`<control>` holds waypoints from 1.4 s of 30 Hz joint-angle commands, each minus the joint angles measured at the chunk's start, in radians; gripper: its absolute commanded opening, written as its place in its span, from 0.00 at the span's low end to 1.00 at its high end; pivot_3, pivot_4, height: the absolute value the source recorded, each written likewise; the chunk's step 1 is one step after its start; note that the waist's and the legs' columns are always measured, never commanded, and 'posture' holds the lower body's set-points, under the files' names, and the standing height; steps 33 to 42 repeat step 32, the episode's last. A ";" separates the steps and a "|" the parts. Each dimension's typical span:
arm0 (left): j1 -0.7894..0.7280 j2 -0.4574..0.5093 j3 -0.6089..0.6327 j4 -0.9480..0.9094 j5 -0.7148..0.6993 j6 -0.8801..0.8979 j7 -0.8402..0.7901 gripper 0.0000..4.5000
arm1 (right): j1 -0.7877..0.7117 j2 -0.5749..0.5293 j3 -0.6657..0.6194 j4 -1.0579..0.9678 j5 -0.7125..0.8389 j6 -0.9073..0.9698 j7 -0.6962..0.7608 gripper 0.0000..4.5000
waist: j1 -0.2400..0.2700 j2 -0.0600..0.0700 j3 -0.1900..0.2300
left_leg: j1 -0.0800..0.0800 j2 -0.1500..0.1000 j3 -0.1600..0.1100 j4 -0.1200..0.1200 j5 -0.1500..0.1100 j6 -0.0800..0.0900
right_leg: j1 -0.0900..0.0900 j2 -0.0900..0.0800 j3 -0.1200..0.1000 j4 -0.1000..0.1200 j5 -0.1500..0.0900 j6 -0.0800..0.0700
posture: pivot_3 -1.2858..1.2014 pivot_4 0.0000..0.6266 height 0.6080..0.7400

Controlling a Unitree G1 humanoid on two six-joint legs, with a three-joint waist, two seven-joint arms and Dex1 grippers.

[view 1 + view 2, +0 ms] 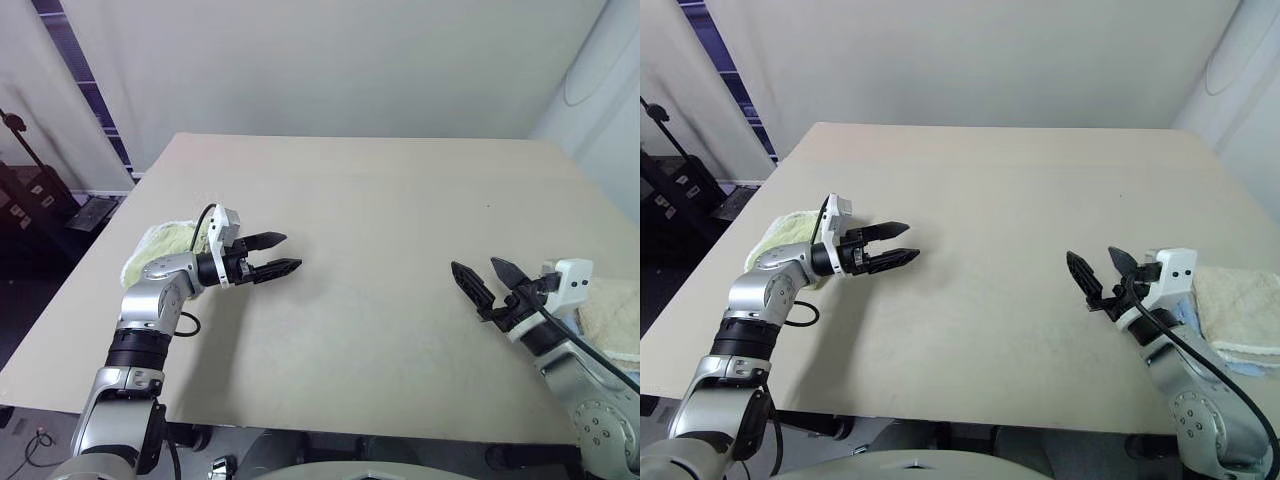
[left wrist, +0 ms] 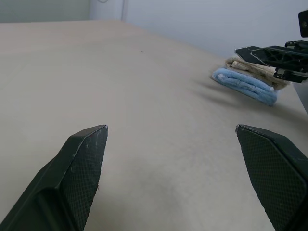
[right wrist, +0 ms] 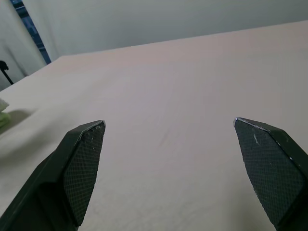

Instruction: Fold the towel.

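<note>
Both grippers, left (image 1: 283, 254) and right (image 1: 483, 276), hover spread and empty over the table (image 1: 380, 200); towel (image 1: 1237, 305) lies folded at right edge.

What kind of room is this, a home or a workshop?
Probably a lab or test room: a large bare beige table, plain white walls, and black stands and gear off to one side.

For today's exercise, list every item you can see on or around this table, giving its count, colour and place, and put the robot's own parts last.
table: one, beige, spans the scene.
green towel: one, light green, folded, table's left edge behind the left arm.
beige towel: one, beige-tan, folded, right edge, lying on the blue towel.
blue towel: one, light blue, folded, under the beige towel.
left end effector: one, black fingers, open, above the table's left part.
right end effector: one, black fingers, open, above the right part.
</note>
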 commanded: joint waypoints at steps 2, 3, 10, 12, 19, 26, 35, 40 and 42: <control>-0.029 -0.001 0.000 -0.037 -0.018 0.014 -0.013 1.00 | 0.025 0.012 -0.045 -0.057 0.023 -0.019 -0.011 0.99 | 0.000 0.000 0.000 | 0.000 0.000 0.000 0.000 0.000 0.000 | 0.000 0.000 0.000 0.000 0.000 0.000 | 0.52 0.00 0.93; -0.032 -0.005 -0.002 -0.037 -0.019 0.018 -0.013 1.00 | 0.035 0.011 -0.058 -0.059 0.029 -0.021 -0.010 0.99 | 0.001 0.000 0.000 | 0.000 0.000 0.000 0.000 0.000 0.000 | 0.000 0.000 0.000 0.000 0.000 0.000 | 0.52 0.00 0.93; -0.046 -0.030 -0.036 -0.028 -0.003 0.014 -0.029 1.00 | 0.092 -0.010 -0.199 -0.096 0.137 -0.010 -0.010 0.99 | 0.000 0.001 0.000 | 0.000 0.000 0.000 0.000 0.000 0.000 | 0.001 0.000 0.000 0.000 0.000 0.000 | 0.52 0.00 0.93; -0.054 -0.023 -0.045 -0.029 -0.011 0.025 -0.057 1.00 | 0.111 -0.013 -0.203 -0.123 0.137 -0.008 -0.016 0.99 | -0.001 0.001 -0.001 | 0.000 0.000 0.000 0.000 0.000 0.000 | 0.002 0.000 0.000 0.000 0.000 0.000 | 0.52 0.00 0.93; -0.074 -0.003 -0.032 -0.001 -0.018 0.039 -0.101 1.00 | 0.153 -0.041 -0.176 -0.201 0.157 0.004 0.002 0.99 | -0.001 0.002 -0.001 | 0.000 0.000 0.000 0.000 0.000 0.000 | 0.003 0.000 0.000 0.000 -0.002 -0.003 | 0.52 0.00 0.93; -0.062 0.004 0.016 -0.004 -0.029 0.027 -0.055 1.00 | 0.034 -0.097 -0.109 -0.108 0.151 0.008 0.070 0.99 | -0.001 0.001 -0.001 | 0.001 0.000 0.000 0.001 0.000 0.000 | 0.003 0.000 0.000 -0.001 -0.001 -0.004 | 0.52 0.00 0.93; 0.002 0.023 0.030 -0.096 -0.045 0.054 -0.026 1.00 | -0.044 -0.120 -0.062 -0.024 0.117 0.018 0.095 0.99 | 0.000 0.001 -0.002 | 0.000 0.000 0.000 0.000 0.000 0.001 | 0.003 0.000 0.000 -0.002 0.000 -0.001 | 0.52 0.00 0.93; 0.002 0.023 0.030 -0.096 -0.045 0.054 -0.026 1.00 | -0.044 -0.120 -0.062 -0.024 0.117 0.018 0.095 0.99 | 0.000 0.001 -0.002 | 0.000 0.000 0.000 0.000 0.000 0.001 | 0.003 0.000 0.000 -0.002 0.000 -0.001 | 0.52 0.00 0.93; 0.002 0.023 0.030 -0.096 -0.045 0.054 -0.026 1.00 | -0.044 -0.120 -0.062 -0.024 0.117 0.018 0.095 0.99 | 0.000 0.001 -0.002 | 0.000 0.000 0.000 0.000 0.000 0.001 | 0.003 0.000 0.000 -0.002 0.000 -0.001 | 0.52 0.00 0.93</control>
